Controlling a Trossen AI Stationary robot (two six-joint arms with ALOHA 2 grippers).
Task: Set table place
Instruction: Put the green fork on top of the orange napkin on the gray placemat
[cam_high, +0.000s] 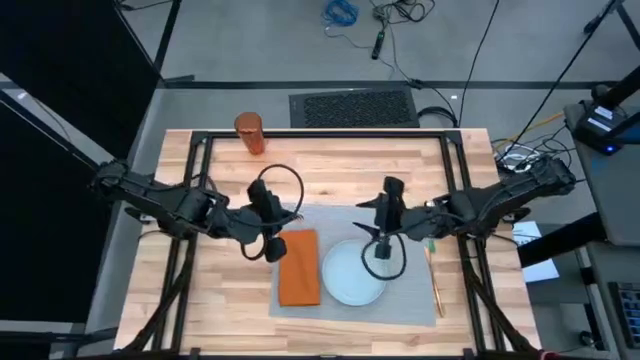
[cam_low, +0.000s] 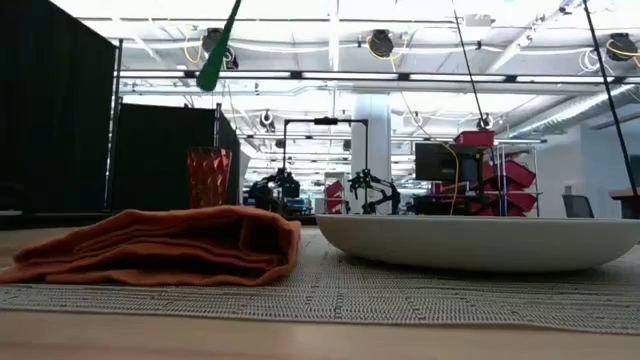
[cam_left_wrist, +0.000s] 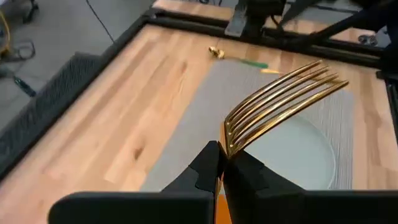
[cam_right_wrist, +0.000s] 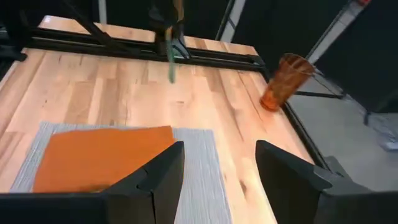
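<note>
Item one, the counter (cam_high: 220, 290): light wood on a black frame, carrying a grey placemat (cam_high: 410, 305) near its middle. On the placemat we list an orange napkin (cam_high: 299, 267), folded and lying lengthwise at the mat's left part, and a pale-blue plate (cam_high: 350, 280) just beside it at the mat's centre; in the low view the two sit close together, the napkin (cam_low: 160, 245) bunched in soft folds and the plate (cam_low: 480, 240) upright on its base. Along the mat's right edge we record a gold piece of cutlery (cam_high: 435, 283) with a green handle, lying flat. An orange tumbler (cam_high: 249, 133) stands apart at the far edge of the counter, upright, off the mat. The left hand (cam_high: 268, 222) hovers over the mat's left far corner, above the napkin's end, and is clamped on a gold fork (cam_left_wrist: 280, 102), whose tines project forward past the fingers; the fork's green handle (cam_low: 215, 55) hangs into the low view from above. The right hand (cam_right_wrist: 217, 168) sits over the plate's far right side, its fingers spread wide with nothing between them.
</note>
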